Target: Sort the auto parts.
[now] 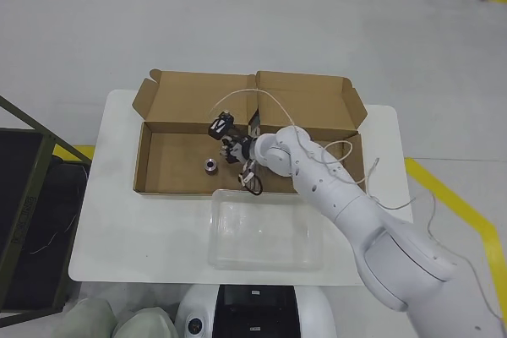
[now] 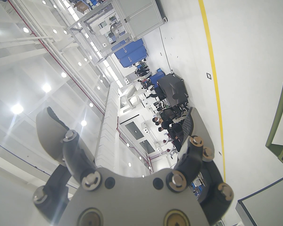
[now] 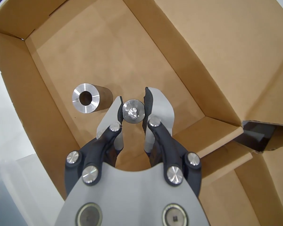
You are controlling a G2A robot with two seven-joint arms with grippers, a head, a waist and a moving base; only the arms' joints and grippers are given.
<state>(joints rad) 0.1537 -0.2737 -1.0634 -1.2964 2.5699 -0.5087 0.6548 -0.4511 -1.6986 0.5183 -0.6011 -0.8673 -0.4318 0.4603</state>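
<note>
The small metal cylinder (image 3: pixel 133 112) is above the cardboard box (image 3: pixel 155 36), end-on to the right gripper (image 3: pixel 133 105), whose fingers pinch its round sides. A hollow metal sleeve (image 3: pixel 90 101) is in the box below. The clear tray (image 1: pixel 266 228) lies past the box's near wall, towards the robot, while the left gripper (image 2: pixel 120 118) has its fingers spread and empty.

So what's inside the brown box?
A hollow metal tube lies on the box floor, and the right hand grips a small round metal part above the box. The arm hides much of the box's other half.
</note>
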